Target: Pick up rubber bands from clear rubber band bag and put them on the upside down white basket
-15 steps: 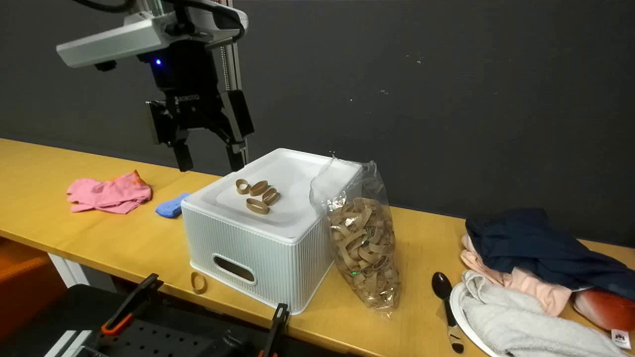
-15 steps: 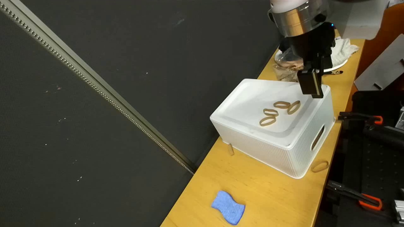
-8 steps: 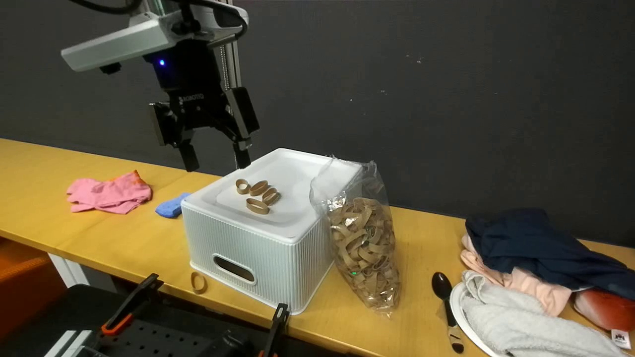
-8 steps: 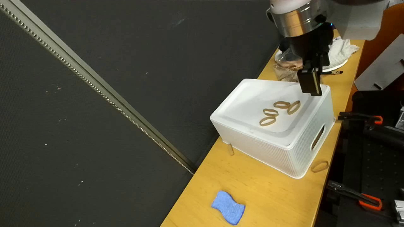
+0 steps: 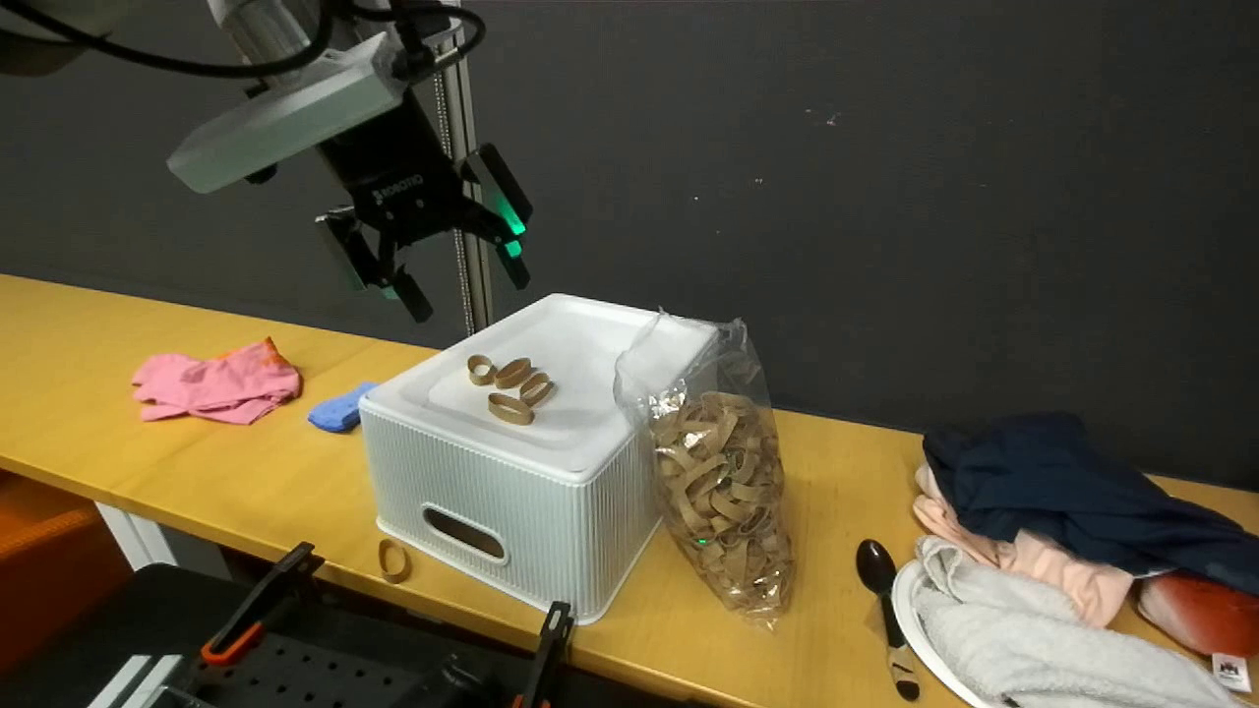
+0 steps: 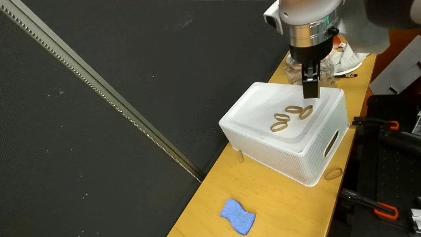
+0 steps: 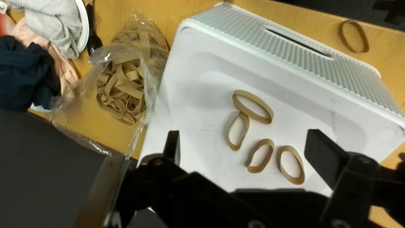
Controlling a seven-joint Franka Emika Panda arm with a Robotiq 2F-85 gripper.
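Black, two-fingered and gripping nothing, the end effector (image 5: 464,285) hangs higher than the top of the upside-down, ribbed white plastic basket (image 5: 531,492), its fingers (image 7: 326,155) spread well apart. Four thin tan rubber loops (image 7: 295,180) lie on that flat top, in two close pairs. A tangled mass of tan bands (image 7: 121,91) fills the lower part of the crinkly clear plastic bag (image 5: 728,492), which stands just beside the basket on the yellow wooden counter (image 5: 246,472), its mouth gaping in the wrist view. One stray loop (image 5: 384,562) rests on the counter near the wall with the slot cutout; another stray loop (image 6: 241,156) lies beside a different wall.

I judge this to be the gap between deliveries: some bands placed, a fresh trip to the bag due. The next move likely calls for swinging across to the open mouth, pointing the fingers down into it and pinching a band without catching the plastic.

Against half a second ago, the end effector tilts more, its tips raised and swung toward the bag in an exterior view. Basket, bag and loops look unmoved in both exterior views.
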